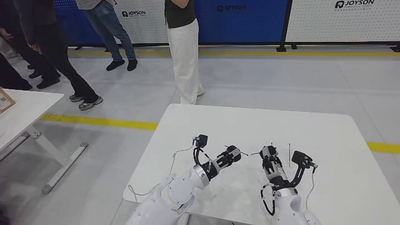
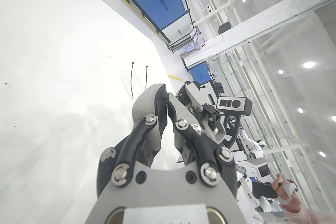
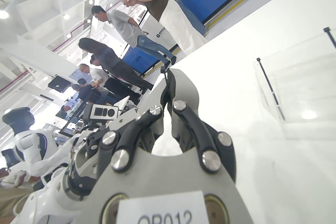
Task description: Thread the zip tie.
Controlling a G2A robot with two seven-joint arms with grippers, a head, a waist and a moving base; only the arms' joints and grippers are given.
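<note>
Grey left end effector [image 2: 166, 94], black links [image 2: 134, 141]

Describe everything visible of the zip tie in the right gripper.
The zip tie is a thin black strap, plastic by its look, with a small square head at one end. It is pinched in the shut right gripper. The head pokes out at the fingertips, and the strap runs down the seam between the pads. The rest is hidden.

We see a white table [image 1: 250, 125], a clear box [image 3: 296, 83] on it at our one o'clock, black zip ties [image 3: 270, 89] standing inside, a few dark specks [image 2: 5, 83] on the tabletop
</note>
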